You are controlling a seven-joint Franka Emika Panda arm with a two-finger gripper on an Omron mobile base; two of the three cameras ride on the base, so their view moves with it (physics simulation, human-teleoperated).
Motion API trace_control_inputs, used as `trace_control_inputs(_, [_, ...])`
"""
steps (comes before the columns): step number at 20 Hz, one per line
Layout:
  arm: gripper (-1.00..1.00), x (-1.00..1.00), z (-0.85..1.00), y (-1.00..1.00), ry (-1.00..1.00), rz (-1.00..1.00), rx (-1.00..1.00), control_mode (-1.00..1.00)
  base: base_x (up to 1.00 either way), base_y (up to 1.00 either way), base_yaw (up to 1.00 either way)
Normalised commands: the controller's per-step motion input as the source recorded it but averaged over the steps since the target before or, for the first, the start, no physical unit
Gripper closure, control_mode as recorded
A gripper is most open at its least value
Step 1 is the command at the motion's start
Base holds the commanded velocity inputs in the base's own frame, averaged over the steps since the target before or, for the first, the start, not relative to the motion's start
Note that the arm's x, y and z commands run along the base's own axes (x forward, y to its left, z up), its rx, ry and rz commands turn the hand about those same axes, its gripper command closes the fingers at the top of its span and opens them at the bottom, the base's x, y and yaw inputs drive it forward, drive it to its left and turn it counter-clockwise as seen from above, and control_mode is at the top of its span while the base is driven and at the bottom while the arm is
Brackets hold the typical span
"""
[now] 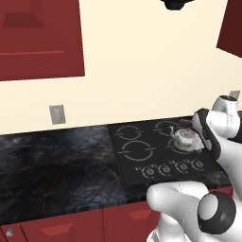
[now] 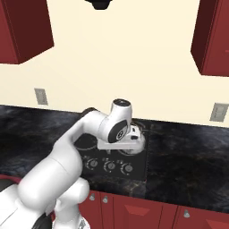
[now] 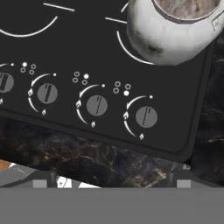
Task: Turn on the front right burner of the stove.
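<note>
The stove (image 1: 124,163) is a black glass cooktop set in a dark marble counter. A white pot (image 3: 175,30) stands on the front right burner (image 3: 126,52), of which a few white arcs show beside the pot's base. The pot (image 1: 185,138) sits just left of my forearm. Along the front edge runs a row of round knobs; the rightmost knob (image 3: 146,117) and the one next to it (image 3: 97,105) lie straight below my hand. My gripper (image 3: 111,181) hovers above the counter strip in front of the knobs, open, its fingertips (image 3: 41,181) far apart and holding nothing.
Dark marble counter (image 1: 56,165) stretches to the left of the stove and also to the right (image 2: 188,156). Red drawers (image 2: 134,208) run below, red wall cabinets (image 1: 38,38) hang above, and a wall outlet (image 1: 57,114) is on the cream wall.
</note>
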Motion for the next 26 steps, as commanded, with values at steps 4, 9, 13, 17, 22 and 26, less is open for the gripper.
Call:
trace_control_inputs(4, [-1.0, 0.0, -0.48, -0.24, 0.01, 0.0, 0.0, -1.0, 0.0, 0.0, 0.0])
trace_control_inputs(9, [-1.0, 0.01, -0.46, -0.24, 0.0, 0.0, 0.0, -1.0, 0.0, 0.0, 0.0])
trace_control_inputs(13, [-1.0, 0.15, -0.32, -0.11, 0.0, 0.0, 0.0, -1.0, 0.0, 0.0, 0.0])
trace_control_inputs(17, [-1.0, 0.23, -0.33, -0.01, 0.0, 0.0, 0.0, -1.0, 0.0, 0.0, 0.0])
trace_control_inputs(22, [-1.0, 0.18, -0.31, 0.0, 0.0, 0.0, 0.0, -1.0, 0.0, 0.0, 0.0])
trace_control_inputs(26, [-1.0, 0.12, -0.28, 0.0, 0.0, 0.0, 0.0, -1.0, 0.0, 0.0, 0.0])
